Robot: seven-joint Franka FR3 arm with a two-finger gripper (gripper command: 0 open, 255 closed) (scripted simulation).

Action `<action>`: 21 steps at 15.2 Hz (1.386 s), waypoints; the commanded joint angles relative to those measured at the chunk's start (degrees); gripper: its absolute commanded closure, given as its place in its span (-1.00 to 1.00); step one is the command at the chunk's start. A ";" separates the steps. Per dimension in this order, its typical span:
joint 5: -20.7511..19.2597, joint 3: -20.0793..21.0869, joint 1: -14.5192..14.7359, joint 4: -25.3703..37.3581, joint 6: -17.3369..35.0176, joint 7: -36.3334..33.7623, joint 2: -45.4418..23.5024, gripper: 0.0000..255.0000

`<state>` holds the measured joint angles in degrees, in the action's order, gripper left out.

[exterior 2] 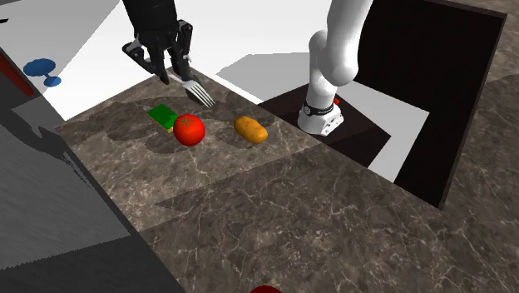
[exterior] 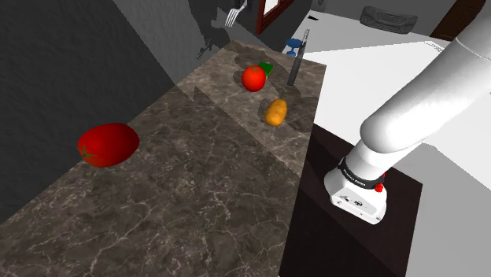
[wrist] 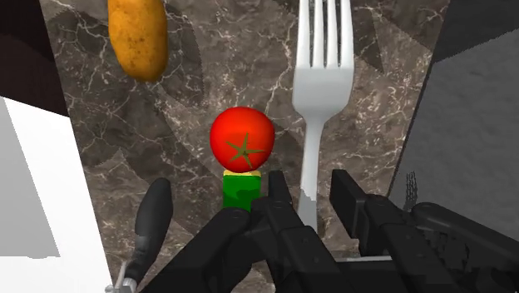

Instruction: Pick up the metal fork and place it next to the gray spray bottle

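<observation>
- The gripper is clamped on the handle of the fork. One black finger sits on each side of the handle, and the tines point away from the hand.
- In the second exterior view the gripper hangs over the far end of the counter. The fork slants down out of it towards the tomato and looks clear of the counter.
- The bottle, a slim dark grey thing, is just outside one finger. It is on the far side of the green block from the fork handle, close to the counter edge that borders the white floor.
- In the shoulder view the bottle stands near the counter's far corner on the stand's side, roughly upright. The fork is high over the opposite, wall-side corner.
- The move probably turns on that sideways offset: the fork has to travel across the counter's width towards the shoulder view's right, then go down.
- The fork's long axis runs roughly along the counter's length. Laying it parallel to that edge should bring it beside the bottle without tipping it.
- The tomato sits beside the green block almost under the hand, with the potato farther along the counter. A low sweep could strike the tomato.
</observation>
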<state>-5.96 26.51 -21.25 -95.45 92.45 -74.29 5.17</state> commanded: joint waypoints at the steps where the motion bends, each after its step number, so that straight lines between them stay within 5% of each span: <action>1: 0.93 -1.98 -1.39 -2.80 1.16 3.45 2.27 1.00; 11: 1.76 -11.12 -7.00 -8.17 3.95 18.17 6.60 1.00; 21: 1.01 -19.46 -12.52 -6.75 5.83 31.72 4.56 1.00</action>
<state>-4.91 8.07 -33.08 -102.46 98.14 -44.36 9.94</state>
